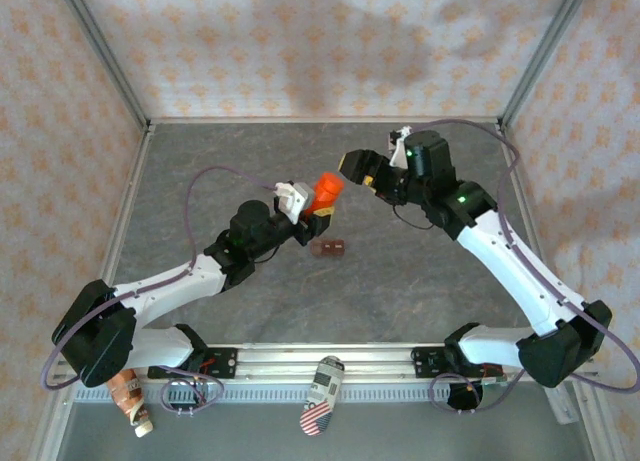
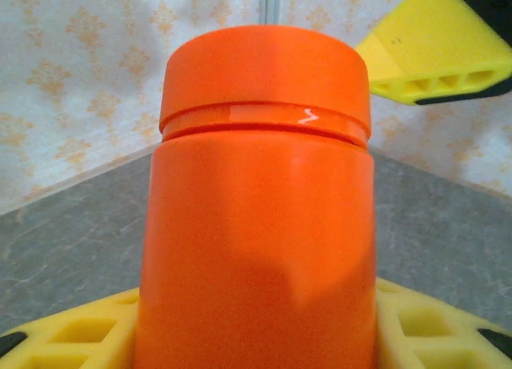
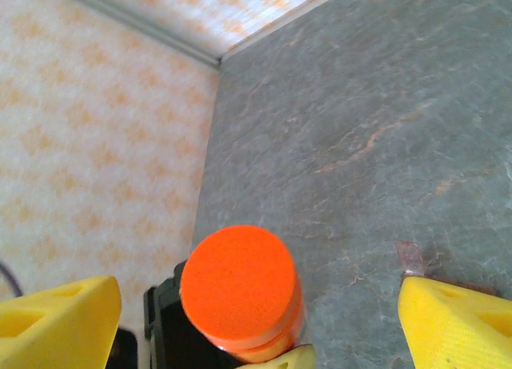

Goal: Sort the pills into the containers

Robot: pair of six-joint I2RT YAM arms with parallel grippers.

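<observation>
Left pincer [image 1: 318,213] part-open, clamped on orange bottle [image 1: 327,189], cap [image 3: 238,282] on. Right pincer [image 1: 356,166] spread wide, empty, fingers [image 3: 456,321] flanking cap, apparently clear; bottle axis points into it. Pill box [image 1: 328,248] on worktop [image 1: 420,281], just near-side of left pincer.

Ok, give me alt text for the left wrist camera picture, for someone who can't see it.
A bright orange bottle, cap on, looms close up, gripped between the yellow fingers of the left claw. Behind it are the grey table and a patterned wall, and another yellow finger pokes in at upper right.
</observation>
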